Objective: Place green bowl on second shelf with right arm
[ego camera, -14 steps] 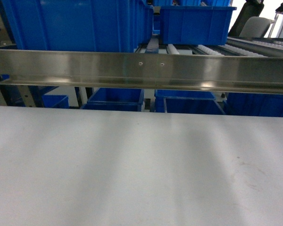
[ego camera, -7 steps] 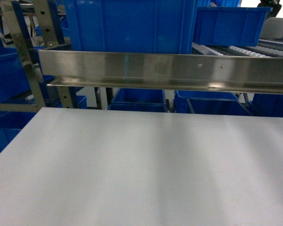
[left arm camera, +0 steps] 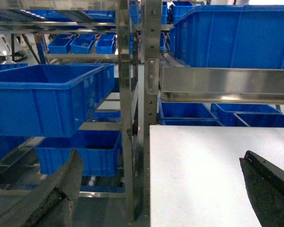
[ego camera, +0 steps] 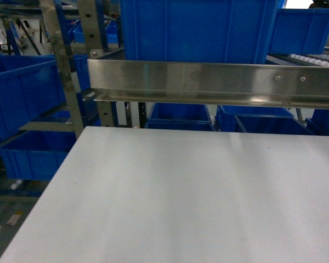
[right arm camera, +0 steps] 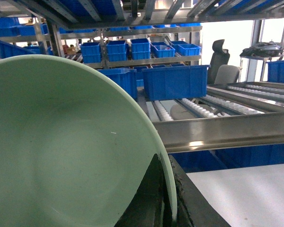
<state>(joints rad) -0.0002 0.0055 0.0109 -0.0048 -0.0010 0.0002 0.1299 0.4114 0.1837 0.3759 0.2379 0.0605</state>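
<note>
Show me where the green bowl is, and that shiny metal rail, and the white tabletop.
green bowl (right arm camera: pixel 61 151): right wrist view, on its smooth inner surface.
metal rail (ego camera: pixel 208 82): head view, on its flat front face.
white tabletop (ego camera: pixel 181 197): head view, on a bare middle part.

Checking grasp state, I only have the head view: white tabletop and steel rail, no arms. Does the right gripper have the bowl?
Observer: Yes. In the right wrist view the green bowl fills the left of the picture, with a dark gripper finger across its rim.
Operator: Left gripper?
Observer: Open and empty. The left wrist view shows its two dark fingers spread wide apart.
Operator: Anything behind the bowl?
Observer: A roller shelf carrying a blue crate, behind the steel rail.
</note>
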